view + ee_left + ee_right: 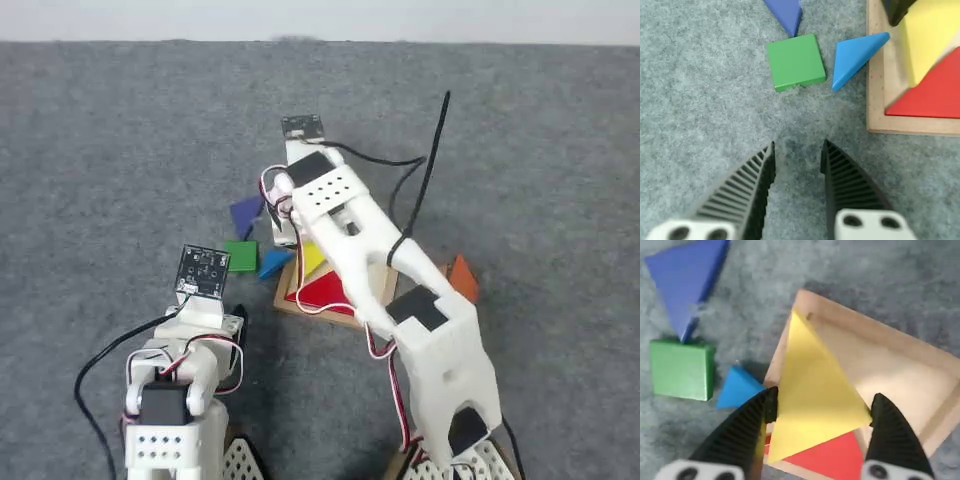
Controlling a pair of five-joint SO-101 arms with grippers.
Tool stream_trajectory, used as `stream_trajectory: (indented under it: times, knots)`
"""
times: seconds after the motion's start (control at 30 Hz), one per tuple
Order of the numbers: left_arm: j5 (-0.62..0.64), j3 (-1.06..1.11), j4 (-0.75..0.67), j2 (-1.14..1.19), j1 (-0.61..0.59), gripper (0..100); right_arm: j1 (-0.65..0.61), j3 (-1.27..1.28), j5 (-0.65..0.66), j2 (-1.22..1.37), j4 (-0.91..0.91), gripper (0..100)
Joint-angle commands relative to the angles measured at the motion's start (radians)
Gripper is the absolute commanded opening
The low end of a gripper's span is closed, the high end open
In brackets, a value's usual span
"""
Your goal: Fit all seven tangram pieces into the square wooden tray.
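Observation:
The square wooden tray lies mid-table with a red triangle flat inside it. My right gripper is shut on a yellow triangle, held tilted over the tray's rim and partly over the red triangle. Beside the tray, on the cloth, lie a green square, a light blue triangle and a dark blue triangle. An orange piece lies on the tray's other side. My left gripper hangs open over bare cloth, short of the green square.
Grey cloth covers the whole table. The right arm stretches across the tray and hides much of it from above. Cables trail from both arms.

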Motion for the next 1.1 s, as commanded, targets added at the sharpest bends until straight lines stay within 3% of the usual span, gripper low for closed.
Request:
stream_trajectory:
  times: [0.0, 0.17, 0.5, 0.73, 0.87, 1.07]
  knots:
    - [-0.003, -0.016, 0.005, -0.017, -0.002, 15, -0.012, -0.06, -0.014, -0.016, -0.007, 26.0]
    - [-0.003, -0.016, 0.005, -0.017, -0.002, 15, -0.031, -0.06, -0.012, -0.016, -0.01, 33.6]
    - [-0.003, -0.016, 0.005, -0.017, -0.002, 15, -0.021, -0.066, 0.038, -0.044, -0.005, 33.6]
    - [-0.003, -0.016, 0.005, -0.017, -0.002, 15, 0.088, 0.037, 0.245, -0.283, -0.039, 3.2]
    - [-0.003, -0.016, 0.005, -0.017, -0.002, 15, 0.111, 0.324, 0.316, -0.478, -0.216, 0.7]
    - [-0.003, -0.016, 0.005, -0.017, -0.002, 15, 0.122, 0.904, 0.408, -0.7, -0.72, 0.9]
